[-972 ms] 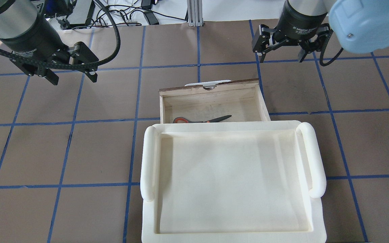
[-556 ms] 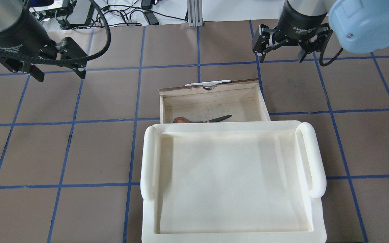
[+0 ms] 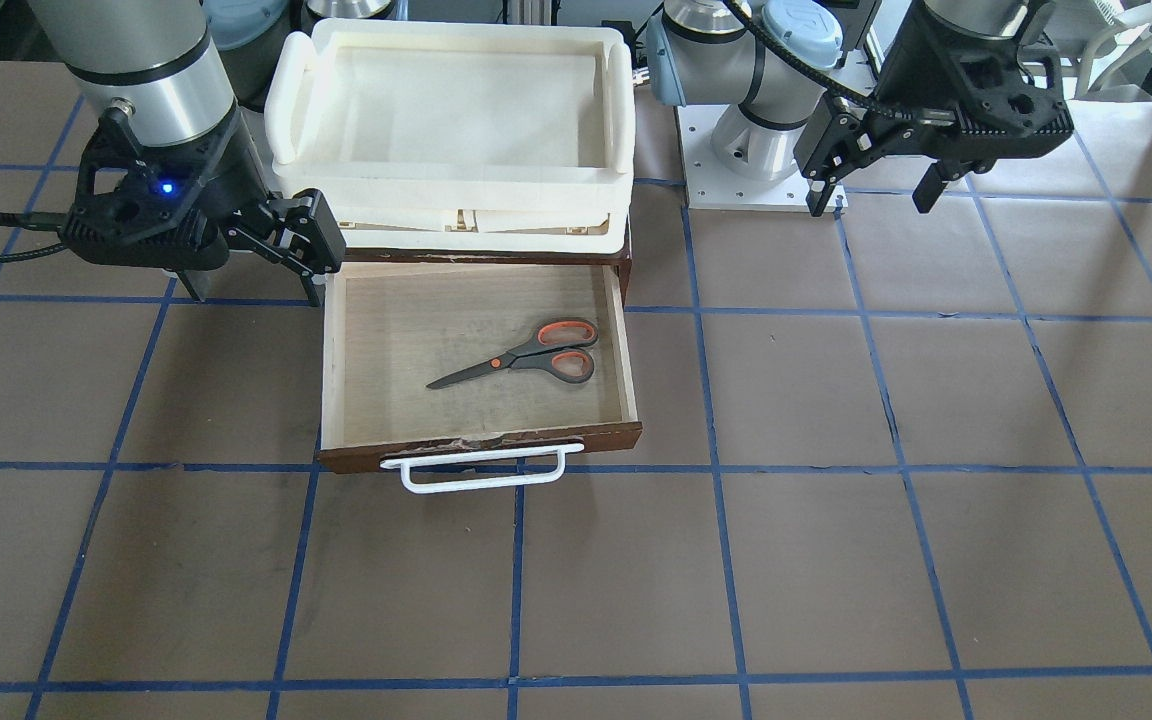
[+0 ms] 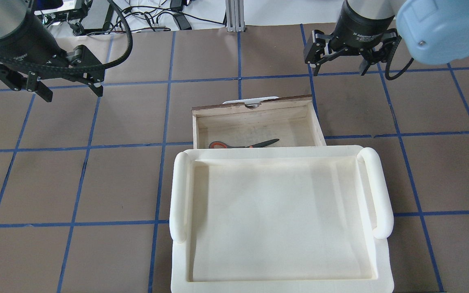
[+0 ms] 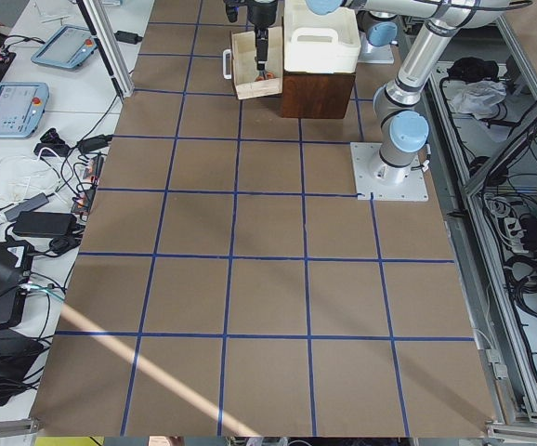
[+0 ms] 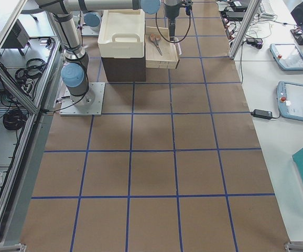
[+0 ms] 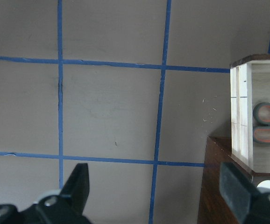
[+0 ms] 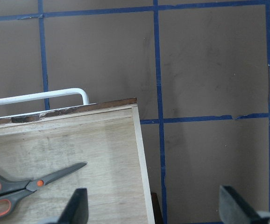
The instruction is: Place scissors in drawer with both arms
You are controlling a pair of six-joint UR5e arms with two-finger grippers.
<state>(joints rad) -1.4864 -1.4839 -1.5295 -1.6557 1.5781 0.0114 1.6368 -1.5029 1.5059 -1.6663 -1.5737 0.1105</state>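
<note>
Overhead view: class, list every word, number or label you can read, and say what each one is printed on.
"2F Adaptive": white print on the black body of the right end effector; the rest of that line is too blurred to read.
Left end effector: white print, too blurred to read.
Scissors, drawer, tray: no text visible.

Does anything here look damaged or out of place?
Only the drawer: the top edge of its front is chipped above the handle. The scissors lie flat inside it, and nothing is spilled.
</note>
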